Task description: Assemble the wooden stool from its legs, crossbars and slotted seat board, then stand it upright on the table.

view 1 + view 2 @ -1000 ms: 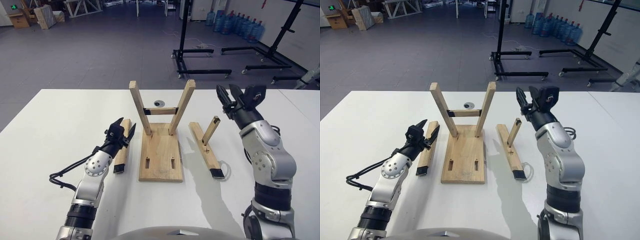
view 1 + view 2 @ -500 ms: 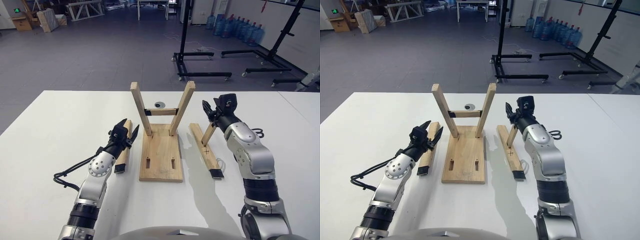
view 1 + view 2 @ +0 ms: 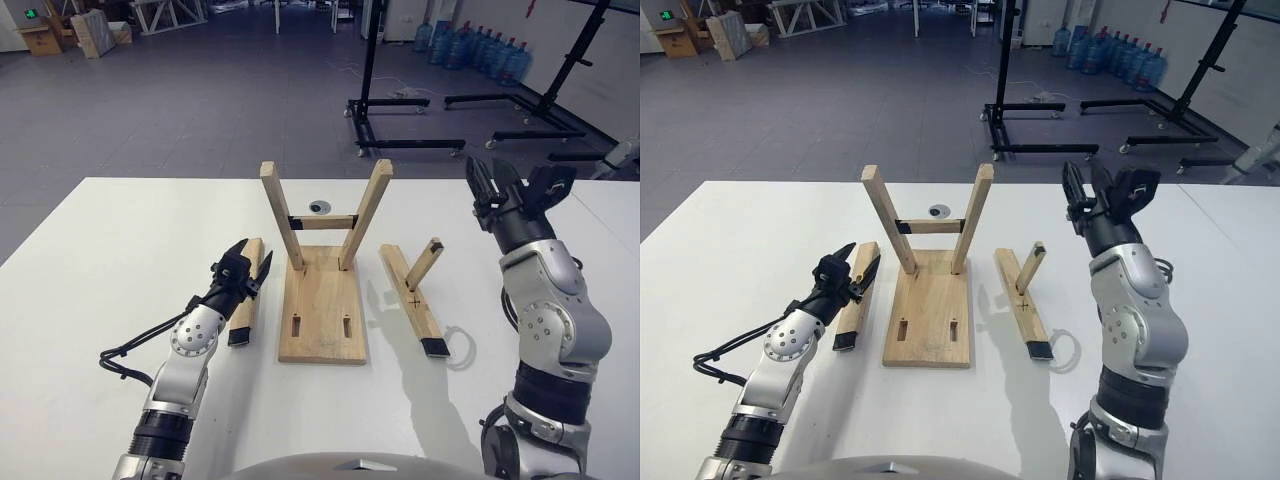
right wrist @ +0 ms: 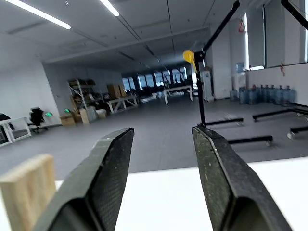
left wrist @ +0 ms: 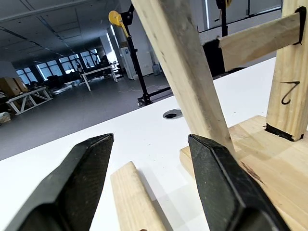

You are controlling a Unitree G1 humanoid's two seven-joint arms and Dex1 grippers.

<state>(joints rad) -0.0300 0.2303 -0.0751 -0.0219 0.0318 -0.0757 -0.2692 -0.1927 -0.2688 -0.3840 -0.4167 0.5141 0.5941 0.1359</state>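
White worktop (image 3: 100, 240), slotted seat board (image 3: 322, 320) lying flat at centre. A loose leg (image 3: 241, 322) lies at its 9 o'clock, a leg with crossbar (image 3: 410, 298) at 3 o'clock, a round grommet (image 3: 319, 207) at 12 o'clock.

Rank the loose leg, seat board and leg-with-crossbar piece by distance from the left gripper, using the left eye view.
1. Loose leg, on the left, right at the left gripper.
2. Seat board, centre of the table.
3. Leg-with-crossbar piece, right of the board.
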